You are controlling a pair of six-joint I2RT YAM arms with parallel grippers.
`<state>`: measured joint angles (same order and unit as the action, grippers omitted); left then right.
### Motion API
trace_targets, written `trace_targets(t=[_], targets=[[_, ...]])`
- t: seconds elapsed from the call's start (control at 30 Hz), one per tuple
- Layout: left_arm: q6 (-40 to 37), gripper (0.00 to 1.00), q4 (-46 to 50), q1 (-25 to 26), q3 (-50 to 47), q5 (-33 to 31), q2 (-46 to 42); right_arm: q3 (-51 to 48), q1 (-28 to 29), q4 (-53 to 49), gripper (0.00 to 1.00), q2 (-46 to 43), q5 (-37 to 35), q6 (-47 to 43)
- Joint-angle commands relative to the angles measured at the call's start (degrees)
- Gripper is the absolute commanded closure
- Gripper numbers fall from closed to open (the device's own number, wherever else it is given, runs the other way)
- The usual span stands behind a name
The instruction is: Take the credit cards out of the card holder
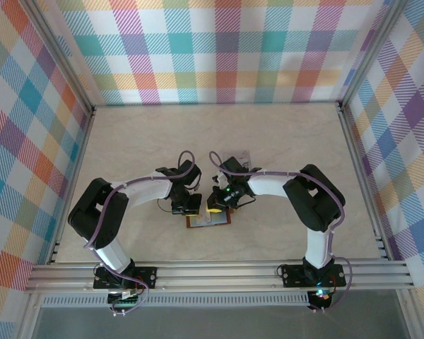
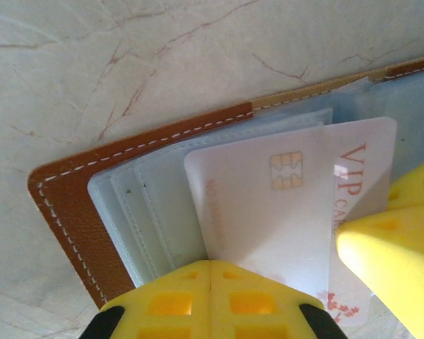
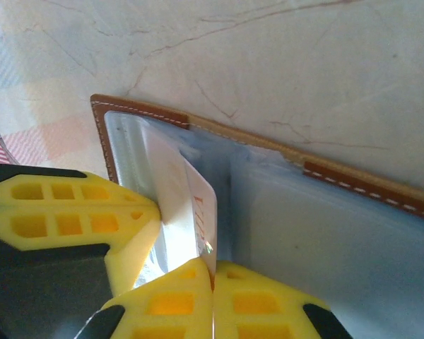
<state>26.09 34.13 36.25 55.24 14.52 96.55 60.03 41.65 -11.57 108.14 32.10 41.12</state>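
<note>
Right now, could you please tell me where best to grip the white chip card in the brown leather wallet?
Grip the white chip card by its end with the red lettering, which juts beyond the clear sleeves of the brown leather wallet. Come from the wallet's middle, opposite its stitched edge; the rest sits sleeved.

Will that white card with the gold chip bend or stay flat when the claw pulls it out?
The card will probably stay fairly stiff: its face looks flat and its edges straight where it sticks out of the sleeve. It looks glossy, so it might slip in the right claw. It is very thin, so it is likely light.
</note>
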Motion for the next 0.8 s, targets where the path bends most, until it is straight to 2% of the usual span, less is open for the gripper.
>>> trace_targets(t=[0.0,0.53,0.77], targets=[[-0.34,0.94,3.75,0.49,-0.58,-3.44,1.32,-0.54,-0.42,-4.17,0.93,-1.69,-3.38,-2.01],[-0.42,0.94,4.55,0.49,0.12,-3.22,-1.45,4.21,-0.5,-19.97,0.94,-4.86,-16.62,-8.27],[-0.36,0.94,4.54,0.49,1.1,-3.28,-3.48,4.9,-0.51,-20.18,0.94,-5.11,-15.65,-8.48]])
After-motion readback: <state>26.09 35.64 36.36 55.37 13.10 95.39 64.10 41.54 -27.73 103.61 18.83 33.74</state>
